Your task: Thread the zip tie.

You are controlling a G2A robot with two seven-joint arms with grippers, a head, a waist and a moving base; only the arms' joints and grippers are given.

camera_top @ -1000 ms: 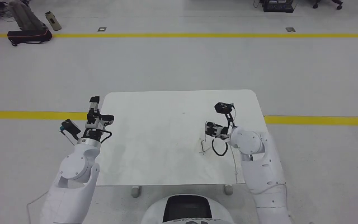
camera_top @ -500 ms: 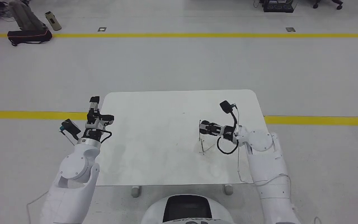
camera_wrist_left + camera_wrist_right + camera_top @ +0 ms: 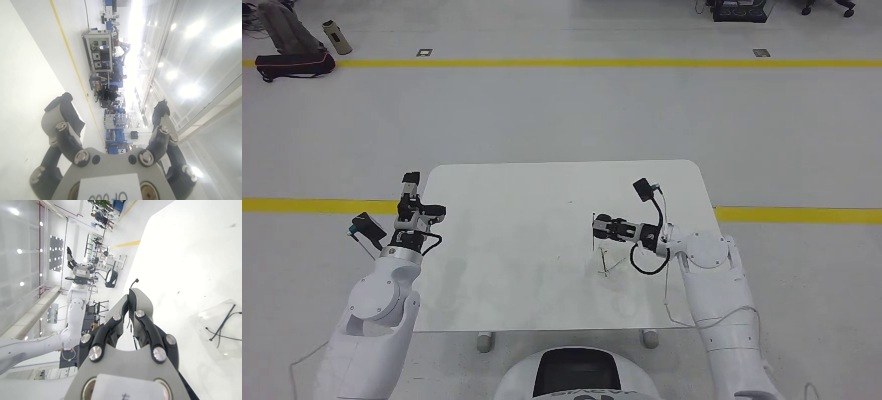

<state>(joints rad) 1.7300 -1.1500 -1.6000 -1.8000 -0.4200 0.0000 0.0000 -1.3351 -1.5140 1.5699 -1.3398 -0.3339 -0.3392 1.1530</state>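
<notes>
My right gripper point(image 3: 129, 295) is shut on a thin black zip tie point(image 3: 136, 281). The tie's head sticks out past the fingertips, and its tail runs back between the fingers. In the top view this gripper point(image 3: 595, 224) hovers over the right half of the white table point(image 3: 512, 260). A clear bag point(image 3: 217, 321) with a few more black zip ties point(image 3: 604, 263) lies flat on the table just beside it. My left gripper point(image 3: 114, 100) is open and holds nothing. It points level, away from me, at the table's left edge point(image 3: 408, 192) and appears far off in the right wrist view point(image 3: 80, 263).
The table's middle and far half are bare white surface. Yellow floor lines point(image 3: 562, 63) run behind the table and level with it. A dark bag point(image 3: 292, 60) lies on the floor at the far left.
My right gripper has swung left toward the table's middle, away from the bag, still shut on the zip tie. The left arm has kept still.
</notes>
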